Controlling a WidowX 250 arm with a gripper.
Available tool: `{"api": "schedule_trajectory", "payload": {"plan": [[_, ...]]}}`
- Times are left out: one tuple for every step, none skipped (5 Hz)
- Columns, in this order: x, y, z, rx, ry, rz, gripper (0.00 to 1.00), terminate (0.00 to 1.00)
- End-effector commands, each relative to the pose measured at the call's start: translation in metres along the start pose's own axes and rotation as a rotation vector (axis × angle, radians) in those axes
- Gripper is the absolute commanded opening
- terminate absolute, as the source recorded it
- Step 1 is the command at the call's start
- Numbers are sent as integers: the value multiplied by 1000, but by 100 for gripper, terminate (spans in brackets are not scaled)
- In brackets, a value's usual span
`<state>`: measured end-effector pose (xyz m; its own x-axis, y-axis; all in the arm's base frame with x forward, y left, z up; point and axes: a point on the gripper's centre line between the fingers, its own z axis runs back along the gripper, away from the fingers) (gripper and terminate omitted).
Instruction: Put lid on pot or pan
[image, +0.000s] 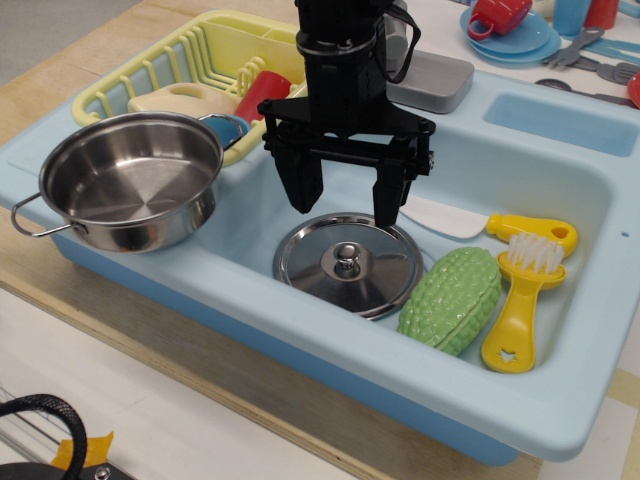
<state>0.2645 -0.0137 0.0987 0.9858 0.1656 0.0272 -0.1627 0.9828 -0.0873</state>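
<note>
The hand (345, 208) hangs with fingers apart, directly above the lid (348, 264) lying flat in the sink (560, 370). Thin, stiff and probably slippery, it is best pinched by its central knob (346, 260).

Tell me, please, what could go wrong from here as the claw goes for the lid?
The open claw hangs above the lid, whose knob is small and shiny, so the fingers may slip off it. The green gourd lies against the lid's rim and may get nudged. The pot sits on the sink's left edge, so a bump could tip it.
</note>
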Motion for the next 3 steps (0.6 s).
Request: {"api": "schedule_trajectory", "payload": {"plan": [[0, 0, 0, 0, 0, 0, 100, 0], [-3, 0, -12, -14, 6, 11, 100, 0], [-7, 1, -23, -21, 9, 14, 100, 0]]}}
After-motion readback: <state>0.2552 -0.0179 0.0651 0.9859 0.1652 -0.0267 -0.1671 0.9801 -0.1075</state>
